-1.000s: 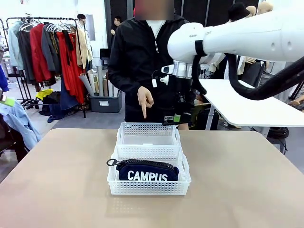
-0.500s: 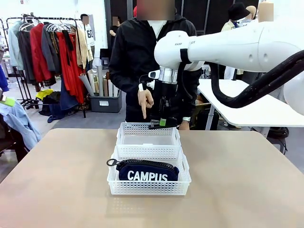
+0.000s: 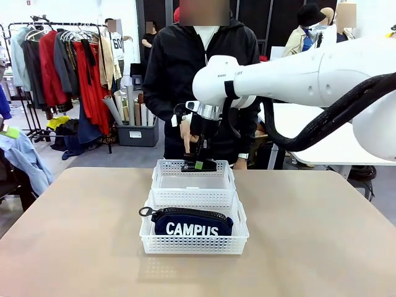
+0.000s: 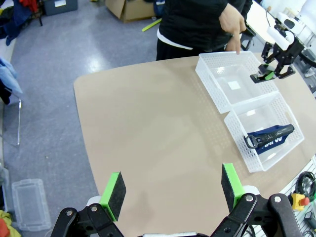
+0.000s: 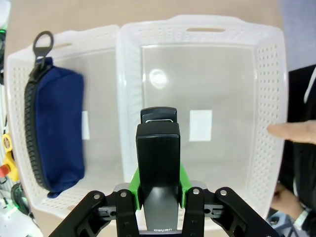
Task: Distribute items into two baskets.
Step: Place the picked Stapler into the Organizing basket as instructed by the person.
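Observation:
My right gripper (image 3: pixel 198 162) is shut on the small black stapler (image 5: pixel 158 163) and hangs just above the far white basket (image 3: pixel 193 182). In the right wrist view the stapler sits over that basket's clear bottom (image 5: pixel 212 84). The near basket (image 3: pixel 193 241) holds the navy "CAMPUS" pouch (image 3: pixel 192 224), which lies along its length (image 5: pixel 57 128). My left gripper (image 4: pixel 173 190) is open, high above the table's left part and far from both baskets (image 4: pixel 232 81).
A person stands at the far edge, one hand (image 4: pixel 232 22) pointing a finger (image 5: pixel 291 132) down at the far basket's outer rim. The tan table (image 3: pixel 80 235) is bare around the baskets. A white table (image 3: pixel 322 145) stands behind on the right.
My right arm has swung left and lowered with the stapler, from beside the far basket's right corner to above its middle. The pointing hand is now partly behind the gripper.

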You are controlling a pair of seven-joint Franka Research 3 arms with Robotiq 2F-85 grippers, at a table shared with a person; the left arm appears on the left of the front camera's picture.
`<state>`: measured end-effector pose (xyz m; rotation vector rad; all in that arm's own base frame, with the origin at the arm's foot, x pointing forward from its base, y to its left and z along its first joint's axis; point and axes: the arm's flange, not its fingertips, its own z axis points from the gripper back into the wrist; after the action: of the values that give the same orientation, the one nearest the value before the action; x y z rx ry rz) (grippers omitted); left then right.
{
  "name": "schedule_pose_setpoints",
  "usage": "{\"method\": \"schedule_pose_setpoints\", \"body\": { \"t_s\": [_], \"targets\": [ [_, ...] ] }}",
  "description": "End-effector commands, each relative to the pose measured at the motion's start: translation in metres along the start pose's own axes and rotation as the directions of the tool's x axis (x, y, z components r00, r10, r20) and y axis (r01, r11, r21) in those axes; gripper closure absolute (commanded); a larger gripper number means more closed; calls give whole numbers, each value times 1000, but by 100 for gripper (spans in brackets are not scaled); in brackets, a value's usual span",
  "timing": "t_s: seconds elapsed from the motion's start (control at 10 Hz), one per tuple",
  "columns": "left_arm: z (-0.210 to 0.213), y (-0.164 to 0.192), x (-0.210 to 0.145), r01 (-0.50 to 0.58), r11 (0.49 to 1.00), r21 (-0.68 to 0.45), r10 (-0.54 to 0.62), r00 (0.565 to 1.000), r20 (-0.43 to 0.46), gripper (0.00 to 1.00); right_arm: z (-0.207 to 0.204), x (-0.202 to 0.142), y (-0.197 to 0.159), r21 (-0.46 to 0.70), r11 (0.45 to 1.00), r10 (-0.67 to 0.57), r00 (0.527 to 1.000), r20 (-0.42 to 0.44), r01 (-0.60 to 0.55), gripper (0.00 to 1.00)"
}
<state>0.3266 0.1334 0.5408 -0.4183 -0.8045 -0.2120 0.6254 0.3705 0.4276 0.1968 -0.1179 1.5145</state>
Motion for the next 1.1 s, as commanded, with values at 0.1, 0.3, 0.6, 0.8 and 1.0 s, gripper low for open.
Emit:
{"method": "schedule_pose_setpoints", "body": {
  "t_s": [0.1, 0.3, 0.6, 0.8, 1.0],
  "targets": [
    [0, -2, 0, -7, 1000, -8, 7, 1000, 4, 0, -15, 5, -15, -36, 998, 54, 998, 37, -52, 100],
    [0, -2, 0, -7, 1000, -8, 7, 1000, 4, 0, -32, 5, -28, -64, 996, 57, 997, 52, -53, 100],
    [0, -2, 0, -7, 1000, -8, 7, 1000, 4, 0, -57, 1, -43, -76, 996, 50, 997, 61, -45, 100],
    [0, -2, 0, -7, 1000, -8, 7, 1000, 4, 0, -74, -1, -50, -83, 995, 52, 997, 54, -47, 100],
    [0, -2, 0, -7, 1000, -8, 7, 1000, 4, 0, -88, -5, -55, -84, 995, 58, 997, 41, -55, 100]
  ]
}}
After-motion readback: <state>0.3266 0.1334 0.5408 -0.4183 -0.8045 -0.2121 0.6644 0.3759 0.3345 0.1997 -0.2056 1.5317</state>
